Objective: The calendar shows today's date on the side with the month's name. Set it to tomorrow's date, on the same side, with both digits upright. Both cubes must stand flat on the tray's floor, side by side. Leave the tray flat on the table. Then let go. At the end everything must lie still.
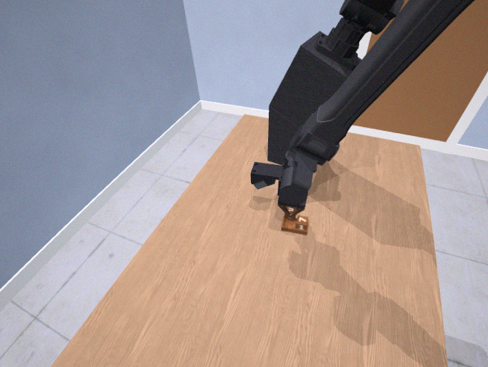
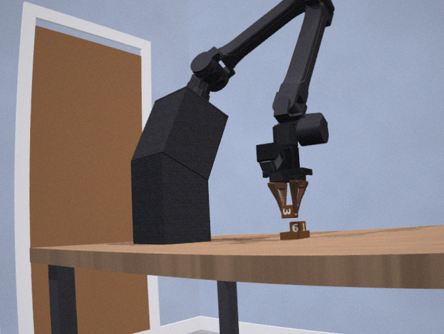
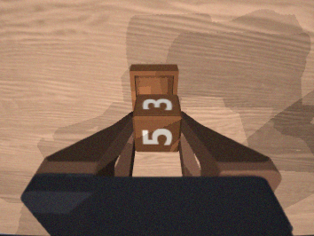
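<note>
My gripper [image 1: 291,215] [image 2: 289,211] [image 3: 157,118] is shut on a brown wooden cube [image 2: 286,211] [image 3: 157,134]. Its top shows a 5, and one side shows a 3 lying on its side. I hold it above the tray [image 1: 289,230] [image 2: 286,235] [image 3: 153,67], with a gap under it in the exterior view. The tray looks flat on the table. The other cube [image 1: 302,219] [image 2: 295,227] stands in the tray's right part in the top view, with a 7 on top. In the exterior view it shows an upright 6 and 1. The held cube hides it in the wrist view.
The wooden table [image 1: 236,308] [image 2: 251,248] carries the tray and the arm's large black base [image 1: 291,114] [image 2: 172,201]. The base stands behind the tray in the top view. The arm's shadows fall around the tray.
</note>
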`<state>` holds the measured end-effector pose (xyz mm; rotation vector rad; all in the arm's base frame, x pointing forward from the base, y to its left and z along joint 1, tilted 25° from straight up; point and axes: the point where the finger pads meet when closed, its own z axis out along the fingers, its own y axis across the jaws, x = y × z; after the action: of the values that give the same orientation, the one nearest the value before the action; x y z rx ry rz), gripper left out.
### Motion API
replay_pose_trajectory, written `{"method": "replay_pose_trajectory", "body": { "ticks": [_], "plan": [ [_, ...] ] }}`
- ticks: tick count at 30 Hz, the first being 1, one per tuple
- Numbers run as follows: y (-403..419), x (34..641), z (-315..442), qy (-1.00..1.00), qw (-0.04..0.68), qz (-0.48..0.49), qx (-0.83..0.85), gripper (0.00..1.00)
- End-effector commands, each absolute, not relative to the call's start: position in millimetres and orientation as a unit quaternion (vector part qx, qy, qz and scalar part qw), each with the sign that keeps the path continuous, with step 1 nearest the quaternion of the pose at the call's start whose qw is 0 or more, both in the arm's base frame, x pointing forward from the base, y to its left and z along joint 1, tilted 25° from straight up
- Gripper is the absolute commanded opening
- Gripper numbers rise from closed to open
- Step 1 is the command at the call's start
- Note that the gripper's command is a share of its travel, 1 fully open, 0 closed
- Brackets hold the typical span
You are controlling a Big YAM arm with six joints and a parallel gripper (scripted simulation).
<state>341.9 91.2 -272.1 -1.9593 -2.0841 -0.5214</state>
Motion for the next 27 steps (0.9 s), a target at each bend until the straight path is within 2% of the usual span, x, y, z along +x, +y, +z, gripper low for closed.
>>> {"method": "replay_pose_trajectory", "body": {
  "ticks": [1, 27],
  "plan": [
    [97, 347, -276, -0.711, 0.111, -0.182, -0.671, 0.26],
    [95, 351, -270, -0.709, 0.105, -0.188, -0.671, 0.26]
  ]
}}
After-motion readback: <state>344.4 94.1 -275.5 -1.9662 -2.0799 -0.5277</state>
